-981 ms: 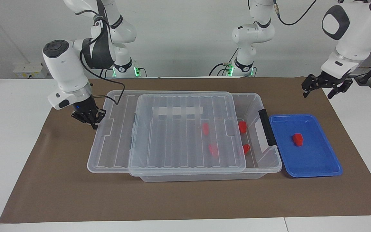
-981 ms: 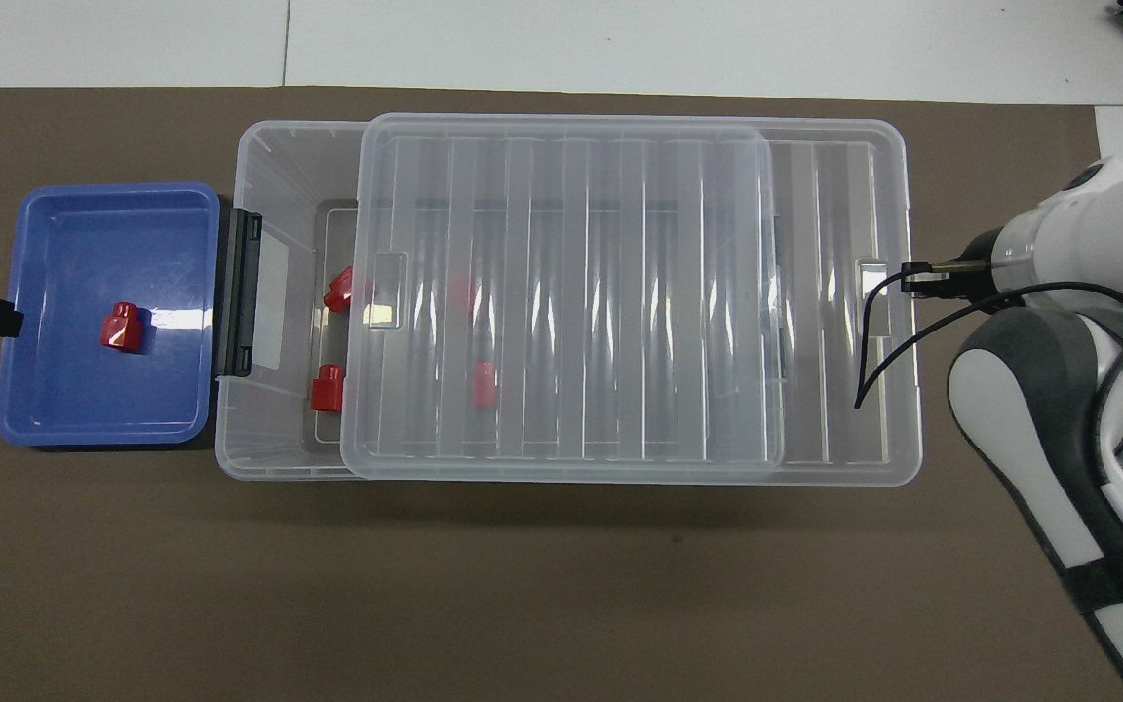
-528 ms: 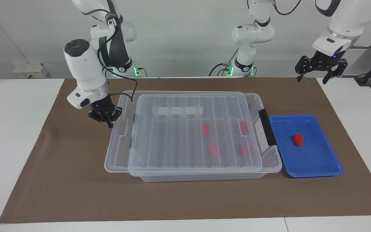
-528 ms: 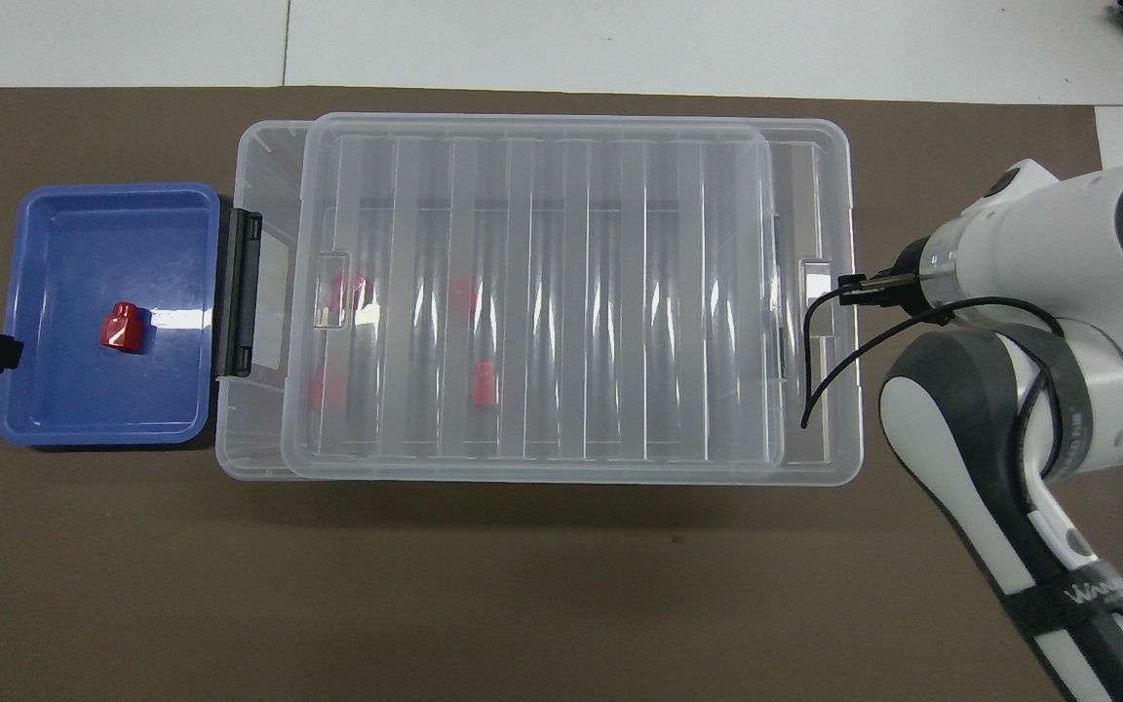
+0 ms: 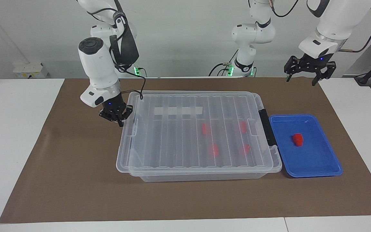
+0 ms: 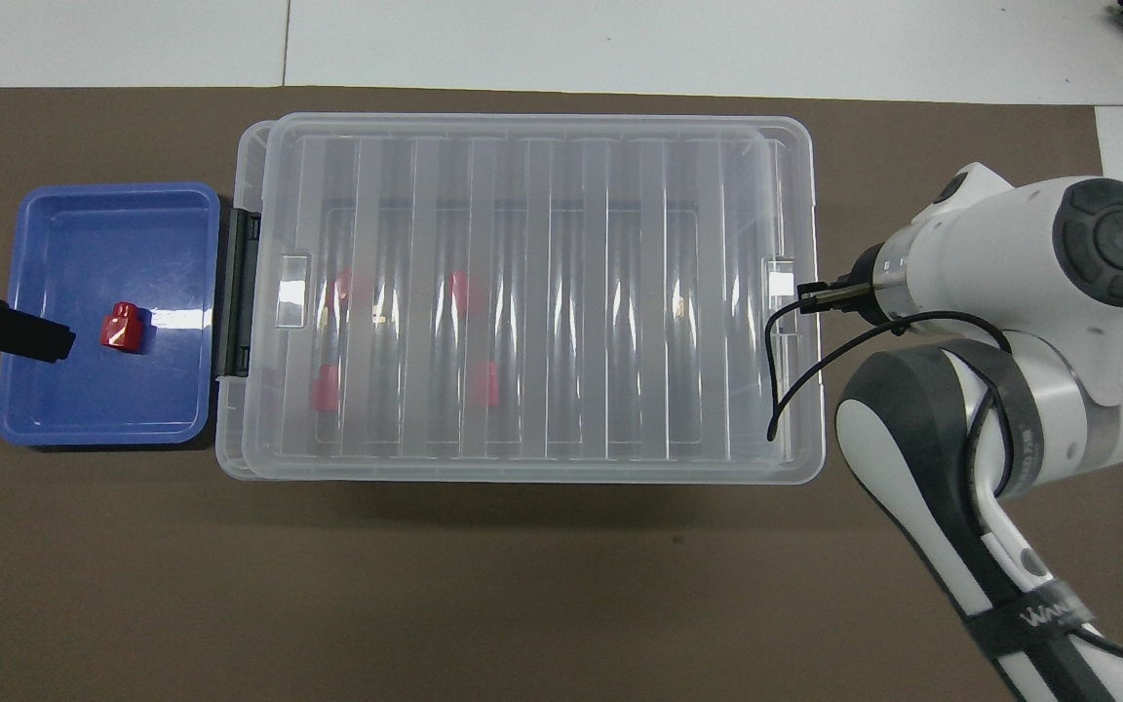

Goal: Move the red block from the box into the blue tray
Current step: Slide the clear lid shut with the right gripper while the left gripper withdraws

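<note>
The clear box (image 5: 204, 176) stands mid-table with its ribbed lid (image 5: 179, 135) lying over almost all of it. Several red blocks show blurred through the lid, one of them (image 5: 205, 128) near the middle. One more red block (image 5: 298, 139) lies in the blue tray (image 5: 320, 169), which sits against the box's dark latch (image 5: 267, 127). My right gripper (image 5: 118, 120) is low at the lid's end rim, shut on it; its fingers show in the overhead view. My left gripper (image 5: 302, 77) is open and empty, high above the tray's outer rim (image 6: 11, 292).
A brown mat (image 5: 60, 180) covers the table under everything, with white tabletop (image 5: 8, 135) at both ends. A white tape strip (image 5: 178, 111) shows under the lid. In the overhead view the red block (image 6: 122, 327) lies mid-tray, the left gripper (image 6: 25, 333) beside it.
My right gripper moved toward the left arm's end and the lid slid with it, now covering the red blocks that were uncovered. My left gripper rose and shifted over the tray.
</note>
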